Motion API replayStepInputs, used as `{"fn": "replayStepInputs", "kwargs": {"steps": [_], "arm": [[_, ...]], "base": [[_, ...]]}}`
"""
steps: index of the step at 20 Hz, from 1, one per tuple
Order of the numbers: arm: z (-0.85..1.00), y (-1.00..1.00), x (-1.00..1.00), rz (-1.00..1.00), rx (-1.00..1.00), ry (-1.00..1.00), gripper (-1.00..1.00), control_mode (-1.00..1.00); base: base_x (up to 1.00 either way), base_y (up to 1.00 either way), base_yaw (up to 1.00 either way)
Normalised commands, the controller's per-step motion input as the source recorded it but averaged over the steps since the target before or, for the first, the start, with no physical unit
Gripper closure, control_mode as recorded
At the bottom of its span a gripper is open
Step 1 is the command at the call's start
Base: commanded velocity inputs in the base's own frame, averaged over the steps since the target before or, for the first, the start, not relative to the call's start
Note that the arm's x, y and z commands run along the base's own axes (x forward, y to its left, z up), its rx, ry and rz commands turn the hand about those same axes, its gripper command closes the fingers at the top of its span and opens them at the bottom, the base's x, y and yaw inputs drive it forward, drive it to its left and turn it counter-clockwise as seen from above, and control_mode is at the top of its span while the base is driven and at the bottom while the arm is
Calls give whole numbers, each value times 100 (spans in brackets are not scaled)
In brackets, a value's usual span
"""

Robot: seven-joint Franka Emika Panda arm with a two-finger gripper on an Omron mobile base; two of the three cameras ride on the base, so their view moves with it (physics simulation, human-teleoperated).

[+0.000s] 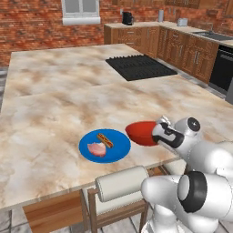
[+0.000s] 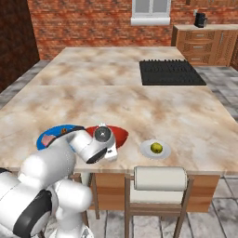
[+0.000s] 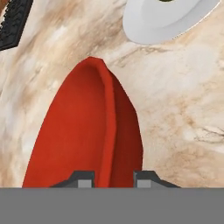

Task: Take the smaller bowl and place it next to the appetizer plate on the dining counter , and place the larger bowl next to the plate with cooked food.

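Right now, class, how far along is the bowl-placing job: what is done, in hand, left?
Nothing looks finished. In hand: the gripper straddles the rim of the larger bowl, which sits just beside the plate with cooked food on the dining counter; release remains. Left: a smaller bowl beside the appetizer plate.

A home kitchen is shown: brick walls (image 1: 32,22), wooden cabinets (image 1: 182,48) and a sink (image 1: 211,34) at two o'clock, a black cooktop (image 1: 140,67) set into the dining counter (image 1: 59,91) at twelve.
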Motion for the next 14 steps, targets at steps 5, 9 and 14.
{"fn": "replayStepInputs", "kwargs": {"steps": [5, 9, 14], "arm": [[-37, 0, 14, 0, -2, -13, 100, -100], [-21, 0, 18, 0, 0, -4, 100, -100], [-17, 0, 24, 0, 0, 0, 100, -100]], "base": [[0, 0, 0], [0, 0, 0], [0, 0, 0]]}}
